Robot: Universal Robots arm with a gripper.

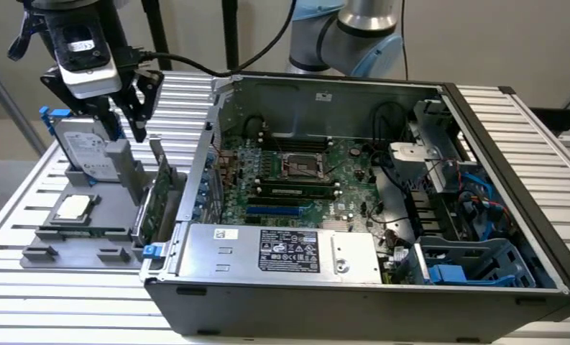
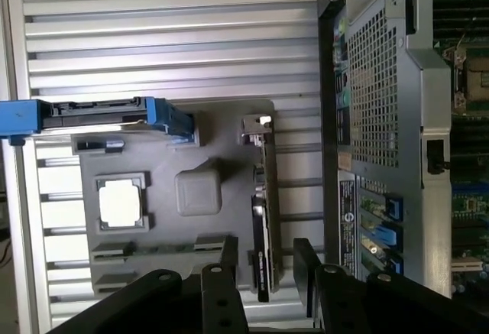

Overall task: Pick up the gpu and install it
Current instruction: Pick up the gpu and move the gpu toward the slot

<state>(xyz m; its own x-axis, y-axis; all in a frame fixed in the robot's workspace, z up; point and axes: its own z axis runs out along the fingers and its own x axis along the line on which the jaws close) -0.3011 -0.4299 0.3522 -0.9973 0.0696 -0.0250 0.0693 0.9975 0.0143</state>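
On the grey moulded plastic tray [image 1: 112, 212] [image 2: 164, 227], the gpu [image 1: 153, 201] [image 2: 263, 219] stands on its long edge in a slot along the tray side nearest the PC case [image 1: 361, 302] [image 2: 382, 120]. It is a thin flat card. The exterior view shows its green board face, and the wrist view shows it edge-on as a dark strip with a silver bracket end. The gripper [image 1: 126, 131] [image 2: 266, 246] hangs above the tray over the gpu, its black, matte, blocky fingers [image 2: 225, 273] spread apart with nothing between them. In the wrist view one finger sits on each side of the card's line.

Also on the tray:
- A silver hard drive [image 1: 83, 147] [image 2: 99, 116] in a blue frame stands upright at the tray's far end.
- A square chip with a pale metal lid [image 1: 74, 208] [image 2: 121, 202] lies flat in a recess.
- A rounded grey block [image 2: 199, 192] sits mid-tray, between the chip and the gpu.

The tray rests on a ribbed aluminium table [image 1: 64, 287] [image 2: 168, 43]. The case is just beside the tray, a grey sheet-metal box with a perforated rear panel. Its side is off, exposing the green motherboard [image 1: 295, 172].
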